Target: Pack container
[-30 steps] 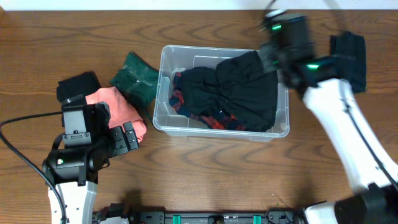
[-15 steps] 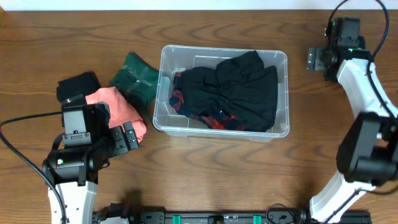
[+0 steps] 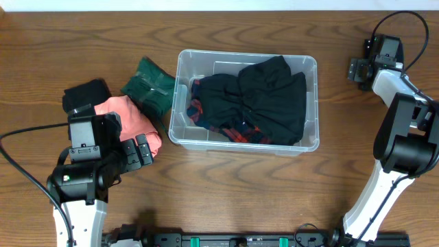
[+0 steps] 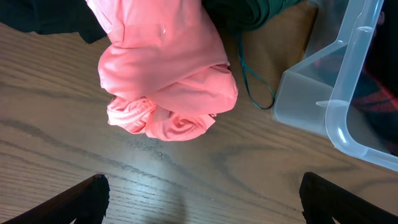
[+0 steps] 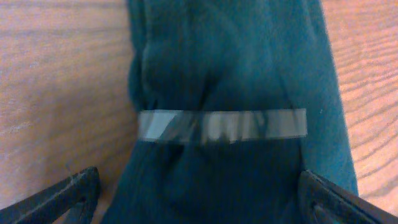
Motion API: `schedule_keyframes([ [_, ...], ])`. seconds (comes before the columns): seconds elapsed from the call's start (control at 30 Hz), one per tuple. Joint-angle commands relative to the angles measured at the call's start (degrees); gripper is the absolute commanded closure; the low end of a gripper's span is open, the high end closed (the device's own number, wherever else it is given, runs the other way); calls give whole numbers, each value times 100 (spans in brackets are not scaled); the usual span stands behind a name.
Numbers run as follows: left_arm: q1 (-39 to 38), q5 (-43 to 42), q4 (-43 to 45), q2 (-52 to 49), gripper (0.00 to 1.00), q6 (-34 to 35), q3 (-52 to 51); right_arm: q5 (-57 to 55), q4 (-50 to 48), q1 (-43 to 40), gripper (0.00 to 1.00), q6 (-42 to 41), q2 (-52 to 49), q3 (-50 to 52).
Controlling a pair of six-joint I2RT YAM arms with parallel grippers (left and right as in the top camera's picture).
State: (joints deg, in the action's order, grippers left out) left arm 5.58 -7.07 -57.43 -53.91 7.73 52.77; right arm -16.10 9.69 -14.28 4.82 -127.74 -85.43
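- The overhead camera looks straight down from high above the table point(image 3: 226, 185), with the container point(image 3: 233, 145) near the middle.
- The left wrist camera faces down, close, just left of the container. It shares the container's corner and the pink bundle point(image 4: 165, 68) with the overhead view.
- The right wrist camera, well right of the container, faces down very near a dark teal cloth point(image 5: 230, 74).

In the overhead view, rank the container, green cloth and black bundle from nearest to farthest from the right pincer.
1. Container, mid-table, closest to the right pincer.
2. Green cloth, beside the bin's left wall.
3. Black bundle, far left.
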Motion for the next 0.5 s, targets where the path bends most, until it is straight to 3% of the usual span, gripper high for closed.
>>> schedule_keyframes([
  [0.0, 28, 66, 15, 4, 2, 52, 120, -66, 109, -146, 6, 48, -472, 70],
  [0.03, 28, 66, 26, 4, 2, 55, 120, -63, 140, -168, 20, -28, -479, 70],
  [0.07, 28, 66, 31, 4, 2, 52, 120, -55, 179, -190, 46, -105, -470, 70],
  [0.1, 28, 66, 31, 4, 2, 55, 120, -39, 251, -201, 65, -166, -426, 70],
  [0.17, 28, 68, 31, 4, 2, 52, 120, -39, 437, -203, 92, -262, -297, 70],
  [0.2, 28, 68, 44, 4, 2, 52, 120, -37, 568, -199, 99, -269, -190, 70],
  [0.47, 28, 70, 70, 4, 2, 52, 120, 7, 1690, 87, 99, -101, 1447, 70],
])
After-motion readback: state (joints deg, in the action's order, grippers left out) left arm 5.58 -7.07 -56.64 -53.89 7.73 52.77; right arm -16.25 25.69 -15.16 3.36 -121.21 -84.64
